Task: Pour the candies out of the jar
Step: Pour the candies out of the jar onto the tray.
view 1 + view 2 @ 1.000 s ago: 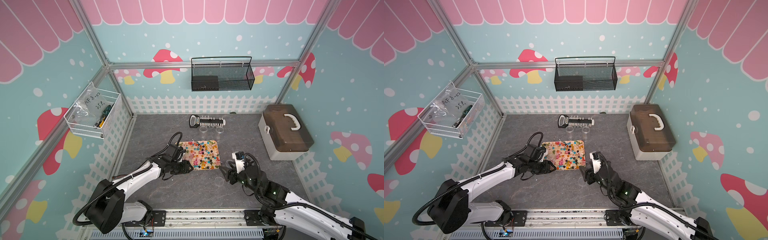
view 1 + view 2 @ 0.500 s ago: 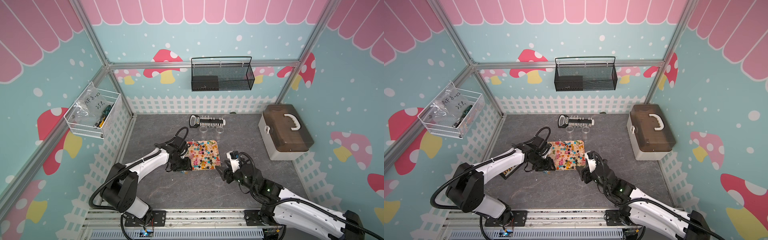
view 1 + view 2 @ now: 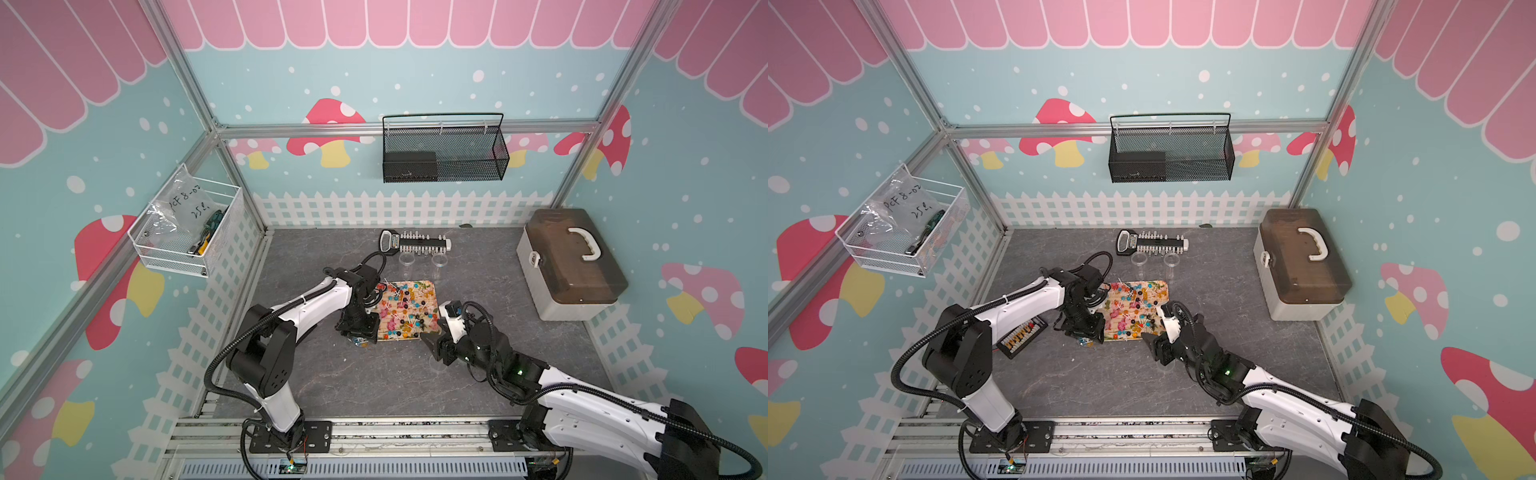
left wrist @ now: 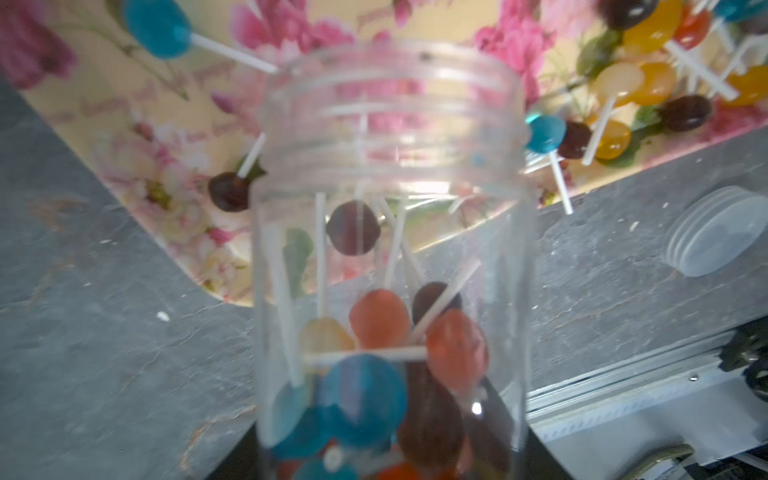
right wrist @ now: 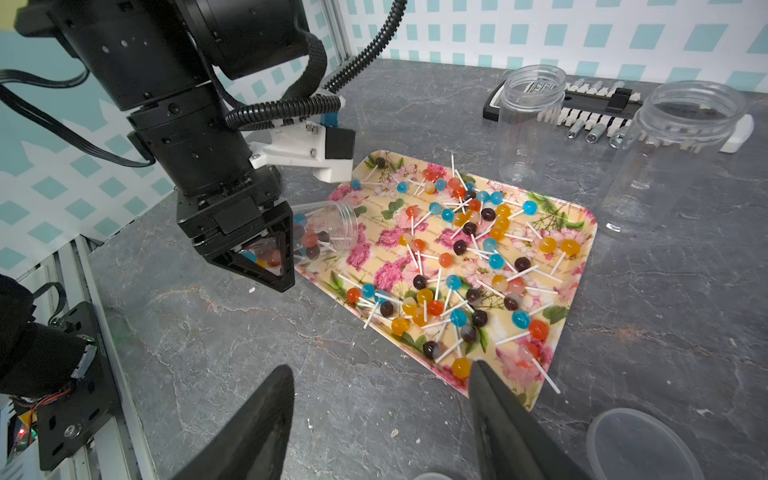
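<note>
Mostly done: most candies (image 5: 457, 249) lie on tray (image 5: 575, 274), a good many left in jar (image 5: 328, 228), which L gripper (image 5: 249, 257) pinches tipped w/ mouth over tray's near-left corner; R gripper (image 5: 382, 368) spread, empty, by near-right corner.

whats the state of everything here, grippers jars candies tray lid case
left gripper, shut on jar
right gripper, open, empty
jar, lid off, on its side, mouth over tray edge, some candies inside
candies, mostly spread on tray
tray, flat on table
spare jars, upright, empty, lidless
lid, lying on table
case, shut
</note>
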Motion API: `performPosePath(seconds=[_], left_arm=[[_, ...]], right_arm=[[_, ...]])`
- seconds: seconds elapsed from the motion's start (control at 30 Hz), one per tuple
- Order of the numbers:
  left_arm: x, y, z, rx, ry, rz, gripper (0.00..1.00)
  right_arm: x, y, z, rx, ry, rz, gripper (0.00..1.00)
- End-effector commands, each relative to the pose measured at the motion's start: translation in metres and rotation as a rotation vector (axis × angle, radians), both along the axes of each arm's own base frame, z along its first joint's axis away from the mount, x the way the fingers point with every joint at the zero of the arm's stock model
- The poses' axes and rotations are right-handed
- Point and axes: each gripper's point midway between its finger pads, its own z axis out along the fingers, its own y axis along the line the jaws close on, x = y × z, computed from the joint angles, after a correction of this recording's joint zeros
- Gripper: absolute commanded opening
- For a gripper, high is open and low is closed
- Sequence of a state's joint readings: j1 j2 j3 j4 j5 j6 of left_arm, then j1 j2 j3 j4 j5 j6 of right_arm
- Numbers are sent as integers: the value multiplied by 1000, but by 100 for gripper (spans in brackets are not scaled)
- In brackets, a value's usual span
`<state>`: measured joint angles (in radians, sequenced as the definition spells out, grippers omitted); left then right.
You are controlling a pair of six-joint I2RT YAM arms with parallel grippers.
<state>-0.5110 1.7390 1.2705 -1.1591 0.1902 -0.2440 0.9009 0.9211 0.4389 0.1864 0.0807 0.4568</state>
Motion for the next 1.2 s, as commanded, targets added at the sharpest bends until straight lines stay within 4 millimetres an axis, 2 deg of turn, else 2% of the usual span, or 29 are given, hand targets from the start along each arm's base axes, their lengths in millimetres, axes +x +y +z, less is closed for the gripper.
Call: performPosePath(seconds=[0.0, 0.1, 0.27, 0.43, 0.6, 0.8, 1.17], left_arm=[[-1, 20, 5, 126, 11, -92, 43], [4, 23, 7, 189, 11, -151, 43], [14, 18, 8, 272, -17, -259, 42], [19, 19, 6, 432, -36, -427, 42], [33, 25, 16, 605, -118, -540, 41], [39, 31, 22, 734, -163, -633, 41], [36, 33, 25, 806, -178, -713, 41]], right_arm=[[1, 2, 6, 55, -6, -6, 65], [0, 2, 3, 66, 4, -4, 65], [1, 2, 2, 63, 8, -7, 65], [2, 2, -2, 55, 18, -13, 65], [2, 1, -7, 49, 28, -16, 65], [2, 1, -8, 49, 31, -16, 65], [1, 3, -11, 56, 43, -11, 65]])
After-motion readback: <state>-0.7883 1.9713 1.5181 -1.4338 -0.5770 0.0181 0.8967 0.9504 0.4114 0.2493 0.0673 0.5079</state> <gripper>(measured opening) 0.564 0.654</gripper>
